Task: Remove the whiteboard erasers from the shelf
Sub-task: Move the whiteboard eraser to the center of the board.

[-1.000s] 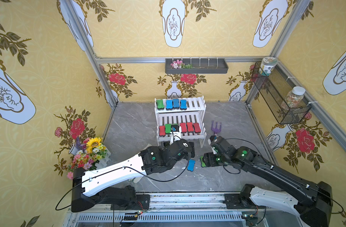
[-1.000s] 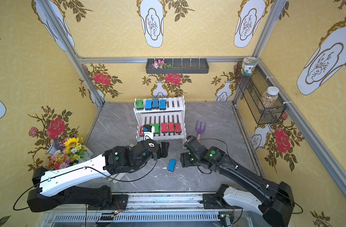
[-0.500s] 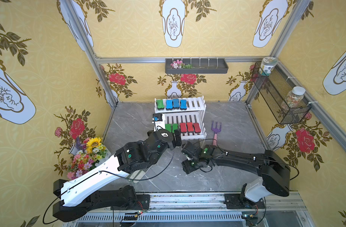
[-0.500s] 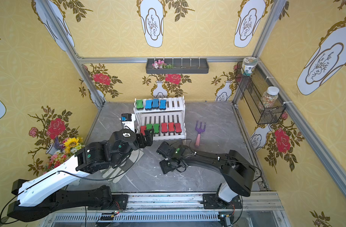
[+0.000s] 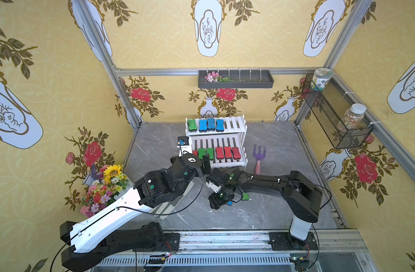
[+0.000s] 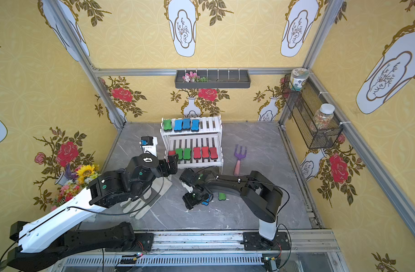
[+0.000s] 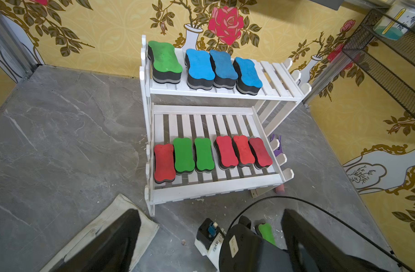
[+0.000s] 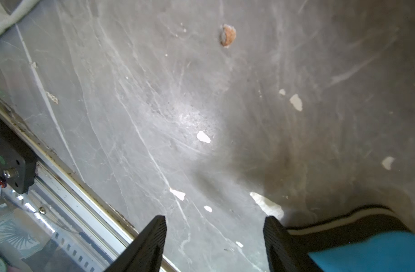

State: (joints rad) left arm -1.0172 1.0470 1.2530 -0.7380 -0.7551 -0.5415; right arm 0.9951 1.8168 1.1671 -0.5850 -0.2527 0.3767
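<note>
Jar label [image 5: 321,81]: unreadable.
Whiteboard erasers [image 7: 200,67]: bone-shaped, dark-felted; ten sitting on shelf [image 7: 213,188].
Left tool [image 7: 210,212]: gaping wide.
Right tool [image 8: 214,219]: standing apart, gripping nothing.

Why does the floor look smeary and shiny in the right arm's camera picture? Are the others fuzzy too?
Right wrist view: the floor is smeared, with a glare patch and a dark shadow beside it. Left wrist view: sharp, the shelf crisp. Both top views: sharp, evenly lit.
</note>
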